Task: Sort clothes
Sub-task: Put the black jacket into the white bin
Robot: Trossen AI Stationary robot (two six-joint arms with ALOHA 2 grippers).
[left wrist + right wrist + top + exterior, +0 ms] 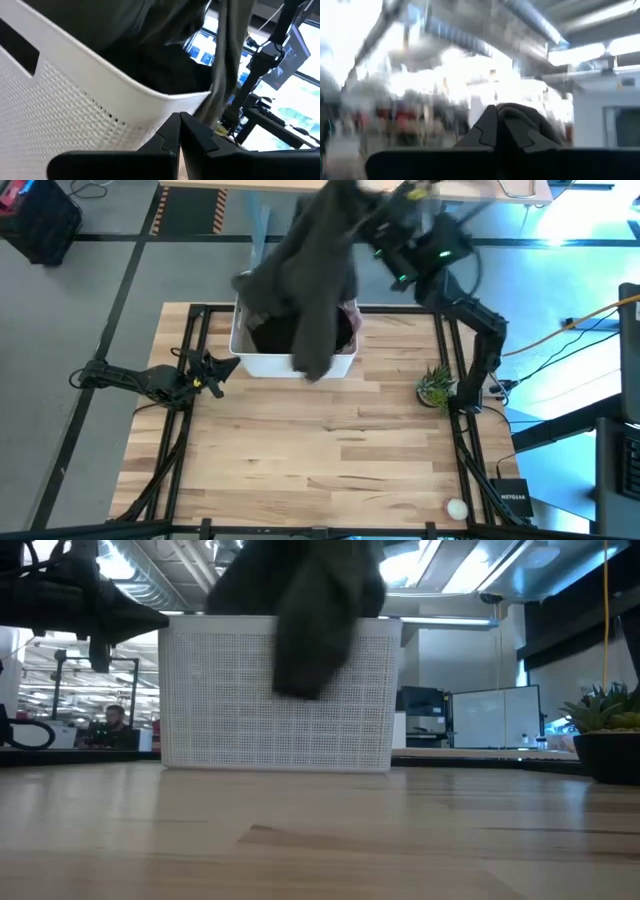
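A large dark olive-green garment (310, 270) hangs from my right gripper (345, 200), which is raised high above the white bin (262, 365) at the table's far side and shut on the cloth. In the low view the garment (320, 620) drapes in front of the bin's near wall (230, 710). Inside the bin a black garment (272, 335) and a bit of pale pink cloth (349, 310) show. My left gripper (215, 370) is shut and empty just left of the bin's near-left corner; its wrist view shows that corner (165, 97) close ahead. My right gripper pinches a bunch of the olive garment (512, 117) between its two fingers; which part of the garment this is, I cannot tell. The garment hangs long and slack below the gripper. Its lower end (315, 365) reaches over the bin's near rim.
A small potted plant (437, 385) stands at the table's right edge, also in the low view (605, 730). A small white object (457, 507) and a dark box (510, 498) lie at the near right corner. The table's near half (320, 460) is bare wood.
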